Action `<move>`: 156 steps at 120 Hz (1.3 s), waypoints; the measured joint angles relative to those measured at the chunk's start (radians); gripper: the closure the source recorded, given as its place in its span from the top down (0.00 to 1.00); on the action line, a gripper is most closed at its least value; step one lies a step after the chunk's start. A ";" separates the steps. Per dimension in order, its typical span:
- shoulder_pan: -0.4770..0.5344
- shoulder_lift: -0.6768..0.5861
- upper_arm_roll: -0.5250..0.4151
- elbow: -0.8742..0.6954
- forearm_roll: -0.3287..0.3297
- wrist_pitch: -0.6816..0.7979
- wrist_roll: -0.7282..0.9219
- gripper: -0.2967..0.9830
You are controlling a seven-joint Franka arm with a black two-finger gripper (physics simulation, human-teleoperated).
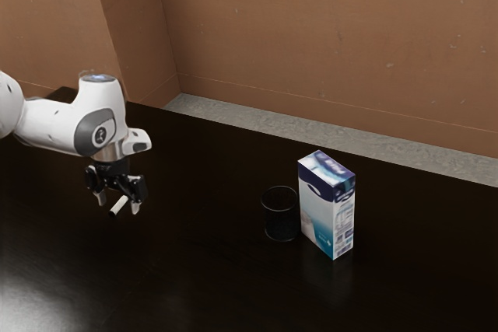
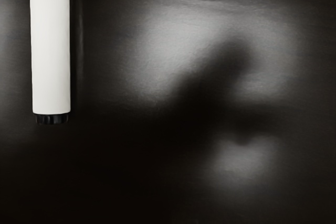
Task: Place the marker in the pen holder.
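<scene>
The gripper [image 1: 117, 202] is at the exterior view's left, pointing down with its two fingertips well apart. A white marker [image 1: 120, 205] with a black end shows beside and partly between the fingertips in that view, with neither finger pressed on it. From the wrist view, the white marker [image 2: 51, 45] appears to lie on the dark table, off to one side of the hand. A dark, round pen holder [image 1: 281, 221] stands upright toward the exterior view's right, well away from the gripper.
A white and blue carton [image 1: 327, 211] stands right beside the pen holder, on the exterior view's right side of it. The dark glossy table [image 1: 202, 270] carries everything, and a brown wall [image 1: 334, 44] rises behind it.
</scene>
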 joint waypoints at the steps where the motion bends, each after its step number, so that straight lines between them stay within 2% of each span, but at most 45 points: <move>1: 0.000 0.001 0.000 0.001 0.000 0.002 0.001 0.77; 21: 0.004 0.018 -0.007 0.050 -0.005 0.001 0.006 0.77; 31: 0.033 0.028 -0.005 0.057 -0.028 -0.003 0.014 0.77; 57: 0.060 0.106 -0.007 0.079 -0.055 0.035 0.027 0.68; 79: 0.091 0.199 -0.021 0.179 -0.058 0.049 0.065 0.65; 101: 0.112 0.222 -0.023 0.185 -0.059 0.055 0.107 0.61; 125: 0.131 0.237 -0.023 0.185 -0.059 0.059 0.147 0.51; 156: 0.136 0.239 -0.023 0.184 -0.063 0.060 0.180 0.26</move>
